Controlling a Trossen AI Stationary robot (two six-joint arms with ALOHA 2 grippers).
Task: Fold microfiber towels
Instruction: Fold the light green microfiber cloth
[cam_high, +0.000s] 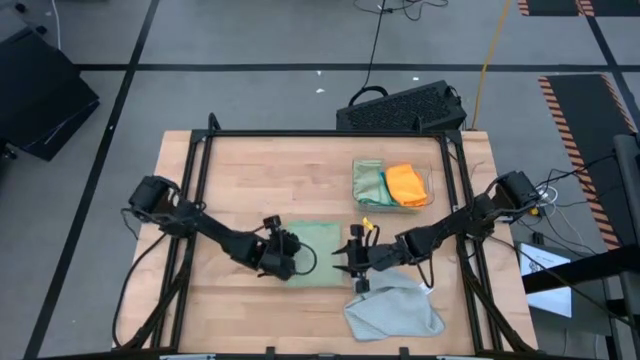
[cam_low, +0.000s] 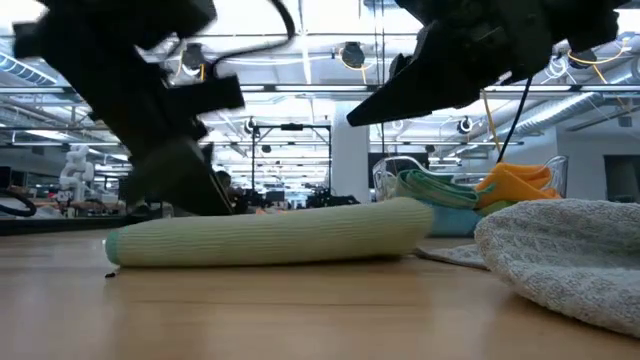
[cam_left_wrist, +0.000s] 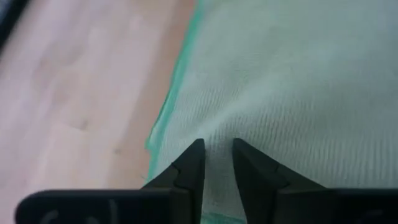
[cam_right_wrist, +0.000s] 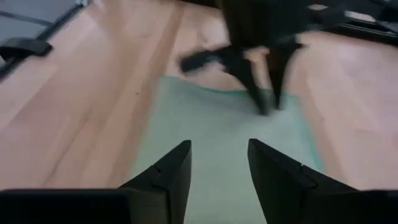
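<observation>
- The pale sage green towel (cam_high: 316, 250) lies folded near the middle of the wooden table (cam_high: 250, 170), between the two arms.
- The left claw (cam_left_wrist: 216, 163) presses down on that towel's left part, fingers slightly parted with a ridge of cloth between the tips; a firm pinch cannot be told.
- The right claw (cam_right_wrist: 219, 163) hovers released over the towel's right edge, holding nothing.
- A light grey towel (cam_high: 393, 308) sits crumpled near the front edge, just beside the right claw.
- A clear tray (cam_high: 428, 178) farther back holds a folded green towel (cam_high: 369, 183) and an orange towel (cam_high: 406, 184).
</observation>
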